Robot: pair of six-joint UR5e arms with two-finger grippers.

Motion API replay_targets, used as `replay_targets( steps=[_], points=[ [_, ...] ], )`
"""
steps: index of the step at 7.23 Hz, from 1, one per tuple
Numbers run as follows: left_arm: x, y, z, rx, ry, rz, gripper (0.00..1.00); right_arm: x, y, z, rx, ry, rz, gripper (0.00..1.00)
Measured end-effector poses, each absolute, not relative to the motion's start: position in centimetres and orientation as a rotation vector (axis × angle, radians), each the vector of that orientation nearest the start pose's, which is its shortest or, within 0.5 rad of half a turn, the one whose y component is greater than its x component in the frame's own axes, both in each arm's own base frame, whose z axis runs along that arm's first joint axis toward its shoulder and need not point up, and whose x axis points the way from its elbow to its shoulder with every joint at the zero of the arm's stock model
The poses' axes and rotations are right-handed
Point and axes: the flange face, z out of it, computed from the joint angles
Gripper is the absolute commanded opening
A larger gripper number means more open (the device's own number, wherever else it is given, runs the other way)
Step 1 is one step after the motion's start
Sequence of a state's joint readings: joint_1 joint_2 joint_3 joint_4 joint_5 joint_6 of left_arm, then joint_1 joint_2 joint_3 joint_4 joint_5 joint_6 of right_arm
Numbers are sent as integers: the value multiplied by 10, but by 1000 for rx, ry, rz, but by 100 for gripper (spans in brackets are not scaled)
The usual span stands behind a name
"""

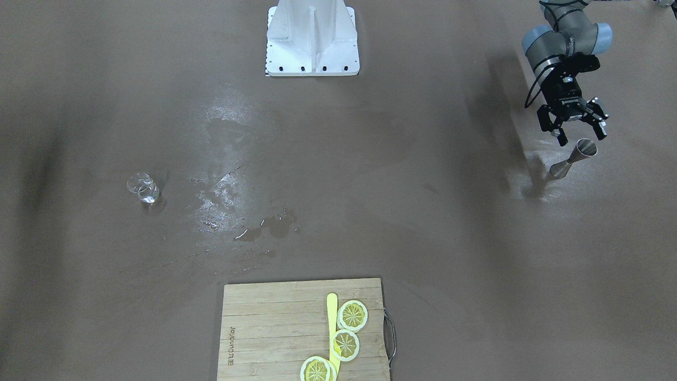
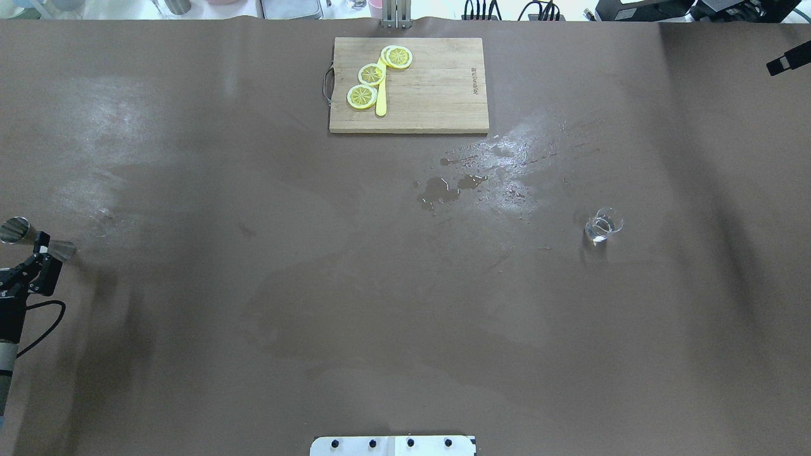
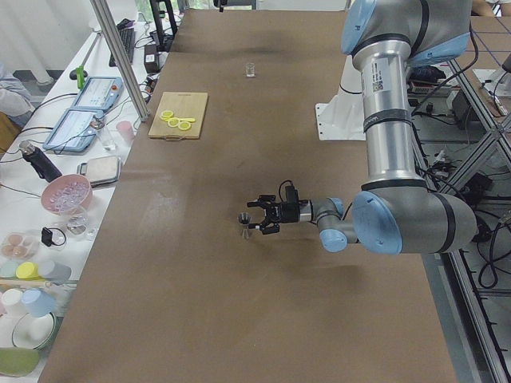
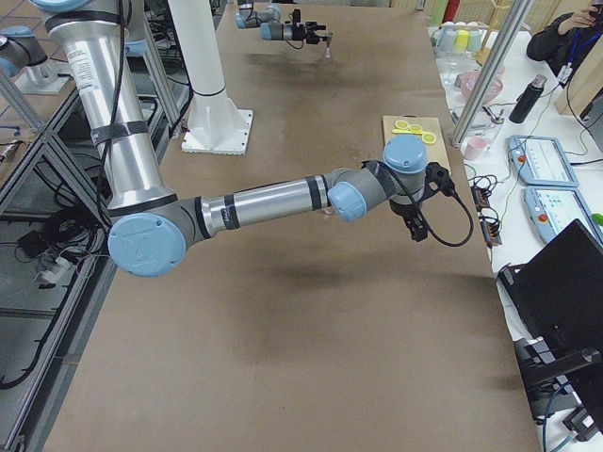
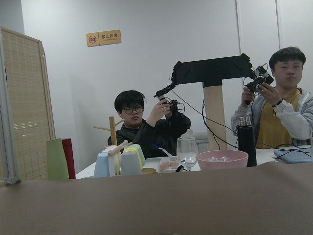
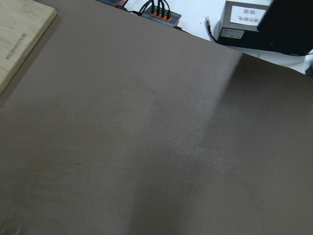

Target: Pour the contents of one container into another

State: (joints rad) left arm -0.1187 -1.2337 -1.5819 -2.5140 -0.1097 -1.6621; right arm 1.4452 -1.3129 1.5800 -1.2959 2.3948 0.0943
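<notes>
Hovering just beside the upright metal measuring cup (image 1: 574, 159) near the table's left end, left gripper (image 1: 581, 135) spread open and empty. Probably light, stiff, slick: pinch at the narrow waist. Right gripper (image 2: 787, 62) fingers: spread open.

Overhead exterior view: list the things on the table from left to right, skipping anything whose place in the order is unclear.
metal jigger → wooden cutting board → small clear glass
</notes>
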Motion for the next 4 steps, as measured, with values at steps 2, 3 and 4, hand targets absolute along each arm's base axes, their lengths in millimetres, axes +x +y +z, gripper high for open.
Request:
replay_targets(
  steps=[2, 3, 4],
  points=[
    [309, -253, 592, 1395, 601, -639, 99, 19, -602, 483, 277, -829, -131, 100],
    [324, -239, 563, 1359, 680, -646, 99, 34, -593, 492, 202, -796, -77, 100],
    [338, -227, 533, 1296, 748, -638, 99, 44, -583, 505, 167, -746, -86, 100]
  ],
)
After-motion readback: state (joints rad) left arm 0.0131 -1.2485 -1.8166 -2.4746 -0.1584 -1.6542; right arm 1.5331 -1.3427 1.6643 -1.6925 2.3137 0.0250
